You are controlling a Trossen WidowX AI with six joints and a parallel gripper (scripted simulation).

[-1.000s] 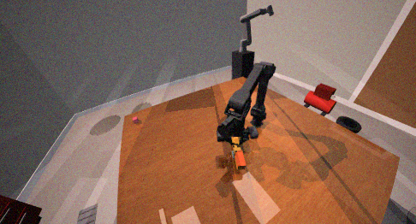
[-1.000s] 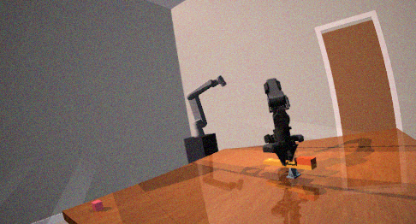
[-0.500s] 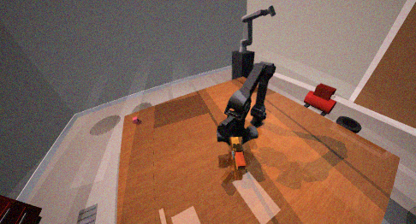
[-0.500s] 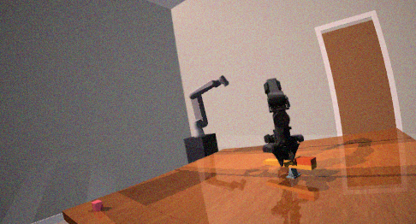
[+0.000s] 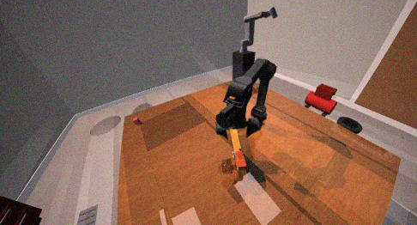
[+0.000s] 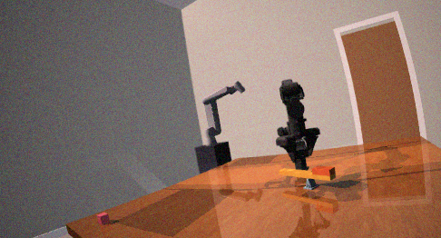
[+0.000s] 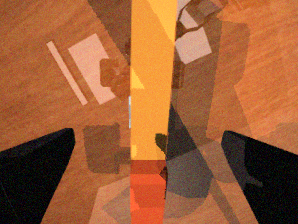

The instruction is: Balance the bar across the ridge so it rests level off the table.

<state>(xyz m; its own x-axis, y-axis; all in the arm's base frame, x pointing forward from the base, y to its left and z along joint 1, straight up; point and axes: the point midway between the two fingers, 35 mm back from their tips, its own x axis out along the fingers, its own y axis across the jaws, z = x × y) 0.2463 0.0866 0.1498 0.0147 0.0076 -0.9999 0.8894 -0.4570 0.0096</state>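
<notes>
The long yellow bar [image 5: 235, 142] [image 6: 297, 173] [image 7: 151, 65] has a red-orange block [image 5: 241, 160] [image 6: 324, 172] [image 7: 147, 195] at one end. It lies across the small blue-grey ridge [image 6: 311, 184], which is mostly hidden under it in the top view and the wrist view. The bar looks about level; in the exterior view both ends stand clear of the table, with a gap above their reflections. My gripper [image 5: 236, 131] [image 7: 149, 136] is wide open, its fingers on either side of the bar, with a gap on both sides in the wrist view. Nothing is held.
A small pink-red cube [image 5: 136, 120] [image 6: 103, 218] sits near the table's left edge, far from the bar. The glossy wooden table [image 5: 172, 170] [image 6: 254, 216] shows reflections and light patches. A second grey arm [image 5: 250, 30] [image 6: 214, 116] stands on a dark pedestal behind the table.
</notes>
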